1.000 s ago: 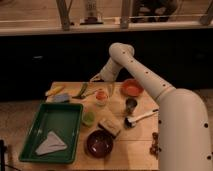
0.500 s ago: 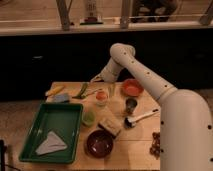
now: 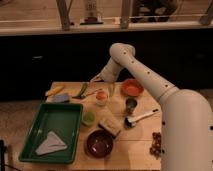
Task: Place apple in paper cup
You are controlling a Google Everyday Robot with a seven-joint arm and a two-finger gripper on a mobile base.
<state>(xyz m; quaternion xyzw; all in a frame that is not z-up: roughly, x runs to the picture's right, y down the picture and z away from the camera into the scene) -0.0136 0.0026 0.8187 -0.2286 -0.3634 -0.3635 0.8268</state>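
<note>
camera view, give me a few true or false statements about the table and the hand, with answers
1. The apple sits in the top of the paper cup. True.
2. The green tray lies at the right of the picture. False: it lies at the left, with a pale cloth in it.
3. The hand is over the far edge of the table, just behind the apple. True.
4. The metal cup stands inside the green tray. False: it stands on the table, just in front of the orange bowl.
</note>
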